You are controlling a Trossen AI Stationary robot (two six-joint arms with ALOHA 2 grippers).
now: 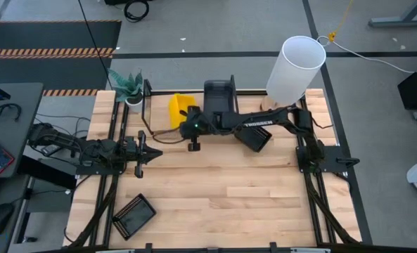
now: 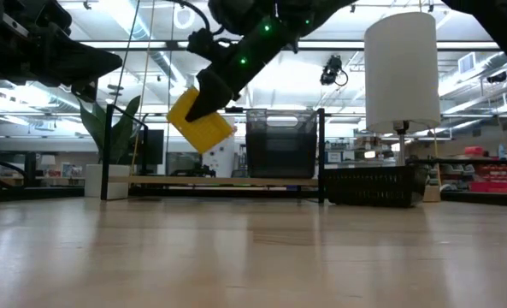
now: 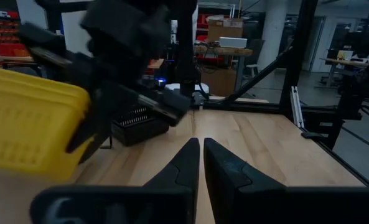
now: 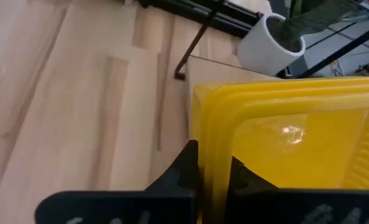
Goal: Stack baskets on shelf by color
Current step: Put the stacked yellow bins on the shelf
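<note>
While tilted, yellow basket (image 1: 179, 109) hangs from right hand (image 1: 188, 118)

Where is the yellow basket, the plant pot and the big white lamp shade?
yellow basket (image 2: 202, 121): low view, on its tilted side wall.
plant pot (image 4: 268, 45): right wrist view, on its white wall.
white lamp shade (image 1: 294, 69): high view, on its side.

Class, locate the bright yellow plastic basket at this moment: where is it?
The bright yellow plastic basket hangs tilted in the right gripper, above the left part of the low wooden shelf, beside the dark grey basket and near the potted plant.
</note>
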